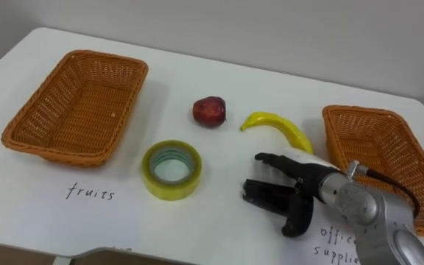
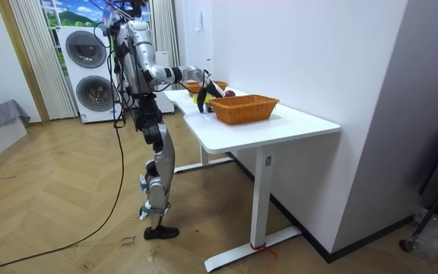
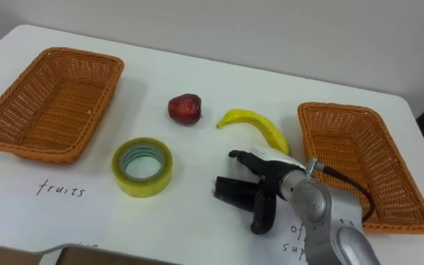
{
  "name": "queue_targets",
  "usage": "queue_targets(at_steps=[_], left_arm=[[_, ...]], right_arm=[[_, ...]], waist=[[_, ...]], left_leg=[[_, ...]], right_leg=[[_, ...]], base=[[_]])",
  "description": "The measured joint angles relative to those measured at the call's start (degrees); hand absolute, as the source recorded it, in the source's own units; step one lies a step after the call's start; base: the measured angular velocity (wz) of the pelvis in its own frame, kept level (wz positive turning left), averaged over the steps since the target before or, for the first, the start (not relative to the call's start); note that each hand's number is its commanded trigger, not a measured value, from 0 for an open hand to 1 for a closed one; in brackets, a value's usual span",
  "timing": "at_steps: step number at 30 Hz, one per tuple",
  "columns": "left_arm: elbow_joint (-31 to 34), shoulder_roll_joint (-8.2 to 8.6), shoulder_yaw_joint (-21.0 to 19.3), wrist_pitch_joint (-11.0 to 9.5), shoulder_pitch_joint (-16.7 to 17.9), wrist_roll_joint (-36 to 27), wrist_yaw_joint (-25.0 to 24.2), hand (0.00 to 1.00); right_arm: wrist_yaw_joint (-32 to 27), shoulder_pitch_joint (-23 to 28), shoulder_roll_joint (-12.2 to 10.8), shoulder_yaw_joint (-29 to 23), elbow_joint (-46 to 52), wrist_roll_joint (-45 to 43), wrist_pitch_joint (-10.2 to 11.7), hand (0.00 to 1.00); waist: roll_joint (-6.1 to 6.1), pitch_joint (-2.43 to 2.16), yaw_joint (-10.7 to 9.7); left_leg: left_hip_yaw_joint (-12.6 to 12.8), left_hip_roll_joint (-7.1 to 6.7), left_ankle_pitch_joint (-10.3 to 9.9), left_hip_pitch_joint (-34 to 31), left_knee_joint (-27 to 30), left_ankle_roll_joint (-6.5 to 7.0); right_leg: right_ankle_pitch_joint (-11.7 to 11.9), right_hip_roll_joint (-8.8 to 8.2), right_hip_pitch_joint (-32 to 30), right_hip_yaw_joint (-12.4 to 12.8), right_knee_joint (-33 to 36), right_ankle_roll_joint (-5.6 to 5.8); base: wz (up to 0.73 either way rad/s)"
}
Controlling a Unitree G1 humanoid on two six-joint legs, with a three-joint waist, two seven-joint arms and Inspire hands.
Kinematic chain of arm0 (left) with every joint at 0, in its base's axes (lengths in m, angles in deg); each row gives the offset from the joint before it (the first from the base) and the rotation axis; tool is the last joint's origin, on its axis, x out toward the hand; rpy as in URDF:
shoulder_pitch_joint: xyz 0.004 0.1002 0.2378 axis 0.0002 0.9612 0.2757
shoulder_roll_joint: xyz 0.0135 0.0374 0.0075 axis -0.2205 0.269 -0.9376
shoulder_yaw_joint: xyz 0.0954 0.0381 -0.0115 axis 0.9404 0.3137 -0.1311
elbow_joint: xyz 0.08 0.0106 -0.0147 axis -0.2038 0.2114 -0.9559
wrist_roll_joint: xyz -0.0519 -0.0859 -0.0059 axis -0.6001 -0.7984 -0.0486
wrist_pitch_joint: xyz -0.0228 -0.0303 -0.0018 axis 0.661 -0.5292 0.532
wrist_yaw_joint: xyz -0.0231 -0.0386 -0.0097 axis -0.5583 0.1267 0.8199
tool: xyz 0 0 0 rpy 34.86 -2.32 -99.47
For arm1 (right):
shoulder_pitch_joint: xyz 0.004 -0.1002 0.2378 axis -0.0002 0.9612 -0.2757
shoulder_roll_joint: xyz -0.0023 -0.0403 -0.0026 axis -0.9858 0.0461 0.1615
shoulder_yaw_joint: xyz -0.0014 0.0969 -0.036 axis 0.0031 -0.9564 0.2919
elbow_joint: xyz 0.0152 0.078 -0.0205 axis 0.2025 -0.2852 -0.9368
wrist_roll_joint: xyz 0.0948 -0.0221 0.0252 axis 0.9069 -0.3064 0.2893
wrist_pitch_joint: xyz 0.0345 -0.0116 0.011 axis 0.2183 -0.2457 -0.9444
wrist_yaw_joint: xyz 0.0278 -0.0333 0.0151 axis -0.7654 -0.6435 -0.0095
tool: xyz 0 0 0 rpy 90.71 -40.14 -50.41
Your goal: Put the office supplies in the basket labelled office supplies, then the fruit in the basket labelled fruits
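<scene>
Nearest, the white desk point(image 1: 212, 232) ends in a front edge at the bottom of the eye views, with handwriting on it before each basket; the right-hand words are partly covered by the forearm. Just beyond, the right hand point(image 1: 291, 193) hangs over the desk's right half, its fingers loosely spread and pointing toward the robot's left, holding nothing. To its left, with bare desk between, a yellow tape roll point(image 1: 171, 171) lies flat, hole upward. Behind the hand lies the banana point(image 1: 278, 126), its thick end right by the back of the hand; whether they touch I cannot tell. A red apple point(image 1: 209, 111) sits just left of the banana's tip, apart from it. Open desk surrounds the roll and the apple on all sides. At far left the fruit basket point(image 1: 79, 103) shows a bare wicker floor; the right basket point(image 1: 359, 110), likewise bare inside, is cut off by the left eye view's edge. Farther still, the desk's back edge meets the wall.
</scene>
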Motion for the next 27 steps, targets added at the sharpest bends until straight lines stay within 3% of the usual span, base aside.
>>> queue_targets(at_steps=[4,5,6,7,11,16,27], left_arm=[[0.4,0.02,0.3,0.0,-0.7,0.0,0.0,0.0],[0.5,0.02,0.3,0.0,-0.8,0.0,0.0,0.0],[0.5,0.02,0.6,0.0,-0.8,0.0,0.0,0.0],[0.5,0.01,0.6,0.0,-0.9,0.0,0.0,0.0],[0.8,0.02,0.6,0.0,-0.9,-0.1,0.0,0.0],[1.8,0.1,0.7,0.0,-0.9,-0.1,0.0,0.0],[1.6,0.11,1.1,-0.1,-1.0,-0.1,0.1,0.0]], right_arm=[[0.2,-0.4,0.0,0.8,0.0,-1.2,0.0,0.0],[0.2,-0.5,0.0,0.8,-0.1,-1.2,-0.1,0.54],[0.2,-0.4,0.0,0.9,0.0,-1.2,-0.1,0.91],[0.2,-0.5,0.0,0.9,0.0,-1.2,-0.1,1.0],[-1.3,-0.4,-0.1,1.2,0.0,-1.7,-0.1,1.0],[-5.5,-1.8,-2.0,1.2,-2.2,-4.8,-0.7,1.0],[-7.3,-1.2,-2.2,1.7,-1.2,-5.9,-0.7,1.0]], waist=[[0.0,0.0,0.0],[0.0,0.0,0.0],[0.0,0.0,-0.1],[0.0,0.0,-0.1],[0.0,0.0,-0.1],[0.03,-0.02,0.0],[0.23,-0.1,0.0]], left_leg=[[0.0,-0.01,0.0,0.0,-0.1,0.0],[0.0,-0.01,0.0,0.0,-0.1,0.01],[0.1,-0.01,0.0,0.0,-0.1,0.01],[0.2,-0.01,0.0,0.0,-0.1,0.01],[0.2,-0.01,0.0,0.0,-0.1,0.01],[0.1,-0.01,0.0,0.0,-0.1,0.01],[-0.3,-0.06,0.0,0.0,-0.3,0.02]], right_leg=[[0.0,0.0,-0.1,0.0,0.0,0.0],[0.0,0.0,-0.1,0.0,0.0,0.0],[0.0,0.0,-0.1,-0.1,0.0,0.0],[0.0,0.0,0.0,-0.1,0.0,0.01],[0.0,-0.01,0.0,-0.1,0.0,0.02],[0.0,-0.02,0.0,-0.2,0.0,0.02],[0.0,0.02,-0.2,-0.3,-0.1,0.02]], base=[[0.0],[0.0],[0.0],[0.0],[0.0],[0.0],[0.0]])
